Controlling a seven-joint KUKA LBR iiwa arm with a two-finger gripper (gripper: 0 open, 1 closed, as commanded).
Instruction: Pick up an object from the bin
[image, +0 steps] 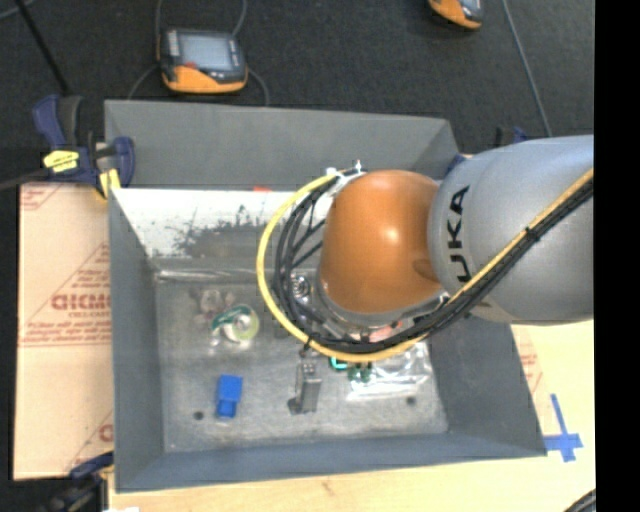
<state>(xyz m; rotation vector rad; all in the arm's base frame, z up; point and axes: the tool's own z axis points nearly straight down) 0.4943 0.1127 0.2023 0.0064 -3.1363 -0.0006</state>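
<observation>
Grey metal floor lies bare around the gripper (304, 388), which hangs low in the bin (135, 340) below the arm's orange cover (375, 240), near the front wall and about midway across. Its tip reads as one dark narrow shape pointing down at the floor. Whether it is open or closed cannot be told from this angle, and nothing can be seen held in it. No object sits directly under it, so the coming move turns on which neighbour it goes for. A clear plastic packet with green print (392, 372) lies just beside it toward the view's right, flat on the floor, with its long axis running roughly left to right and its upper edge tucked under the wrist. A small blue block (229, 396) lies toward the view's left, apart from the gripper and clear of everything else, with its longer side running roughly front to back. A clear roll with green and yellow in it (238, 326) rests farther back on the left, well apart from the gripper. Judged from this layout, the packet is the nearer target and needs only a short sideways shift, though it lies thin and flat. The block would need a longer shift to the left but looks the easier of the two to close on.
</observation>
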